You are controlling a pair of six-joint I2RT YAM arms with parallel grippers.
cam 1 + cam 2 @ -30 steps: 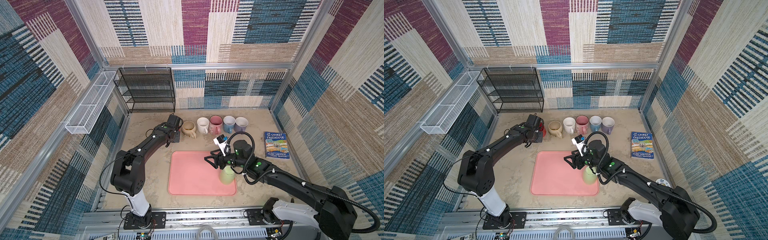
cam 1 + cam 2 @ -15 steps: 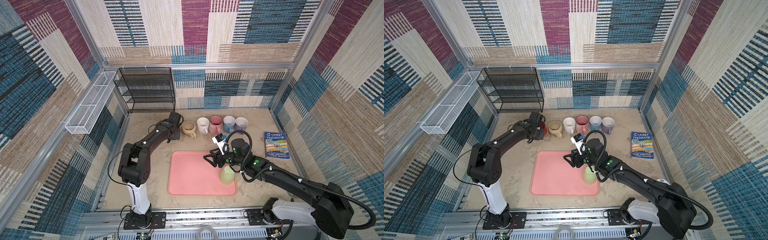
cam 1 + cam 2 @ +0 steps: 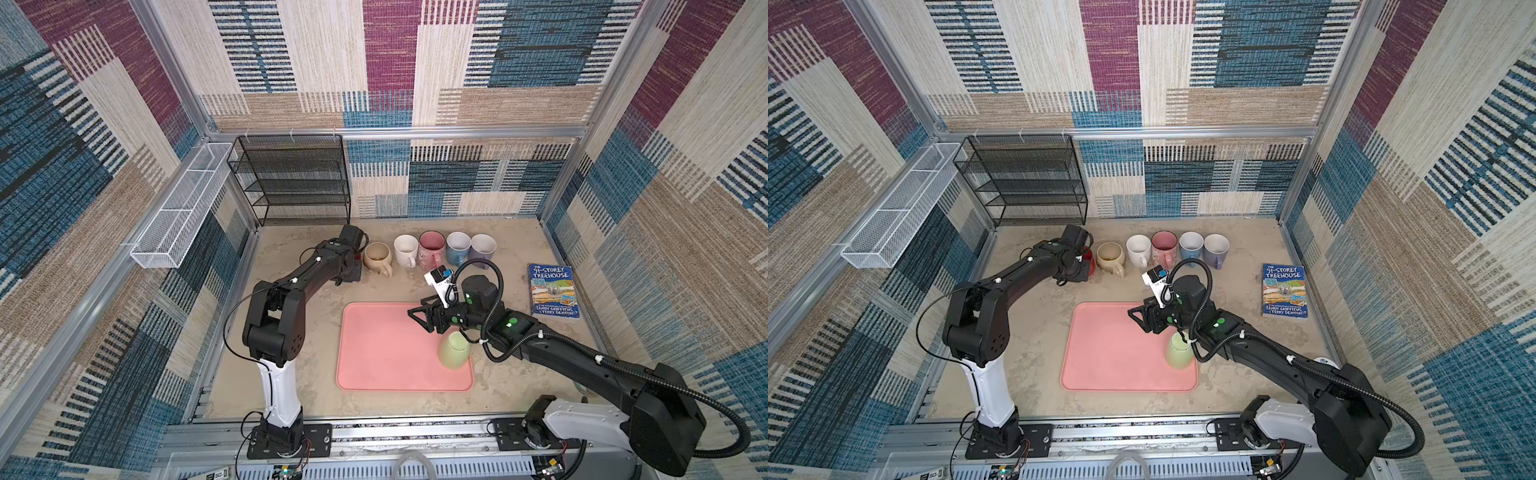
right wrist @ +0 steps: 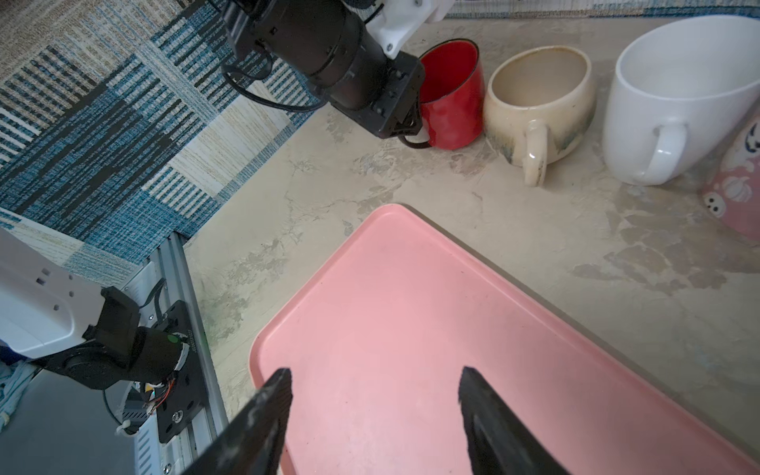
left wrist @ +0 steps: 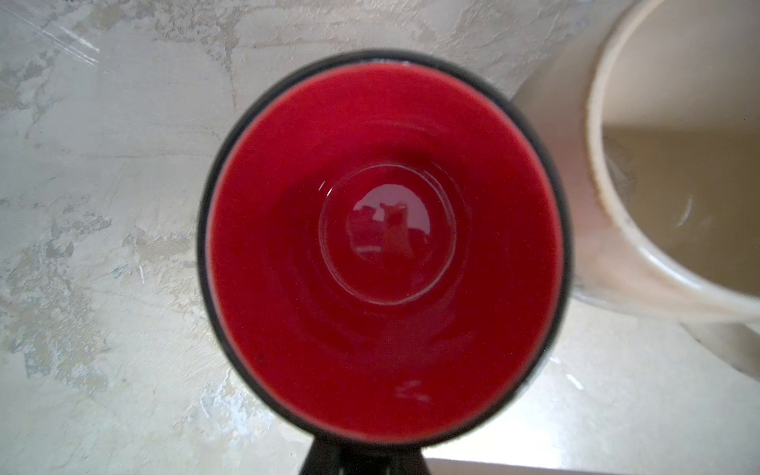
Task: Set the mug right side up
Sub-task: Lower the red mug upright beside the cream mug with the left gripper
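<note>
The red mug (image 4: pixel 452 94) stands upright near the table's (image 3: pixel 291 332) back edge, your left end effector (image 4: pixel 405 123) narrow on its handle (image 4: pixel 415 143), so a clean release appears next, while your right end effector (image 4: pixel 374 382) hangs wide near the inverted green mug (image 3: pixel 455 351) at the tray's (image 3: pixel 374 361) right edge.

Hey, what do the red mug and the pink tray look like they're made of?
The red mug: probably enamelled metal or glazed ceramic; glossy, with a thin dark rim and mirror-like reflections inside. The pink tray: likely plastic; matte, even colour, smoothly moulded raised lip.
</note>
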